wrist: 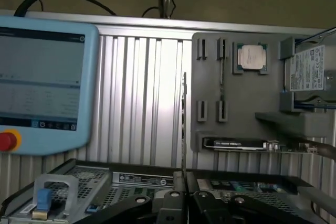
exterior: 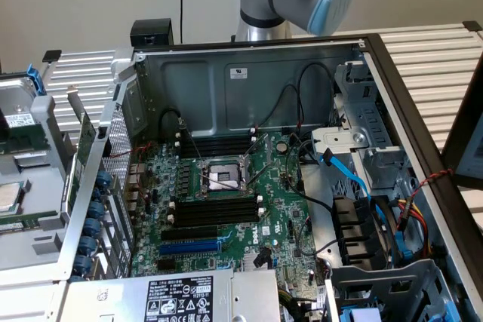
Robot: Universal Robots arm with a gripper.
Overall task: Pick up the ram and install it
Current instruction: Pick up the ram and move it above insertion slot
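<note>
Gripper (wrist: 184, 199) is clenched on the ram (wrist: 184, 124), which is held edge-on, sticking straight out of the jaws, with the open computer case (exterior: 204, 81) and its black memory slots (exterior: 215, 213) not yet reached. Stick is probably light and stiff but fragile, so it's best pinched by the bare board edges, chips and gold contacts left untouched.

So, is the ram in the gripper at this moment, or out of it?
In the gripper. The wrist view shows the ram edge-on, a thin strip with its middle clamped between the shut jaws.
</note>
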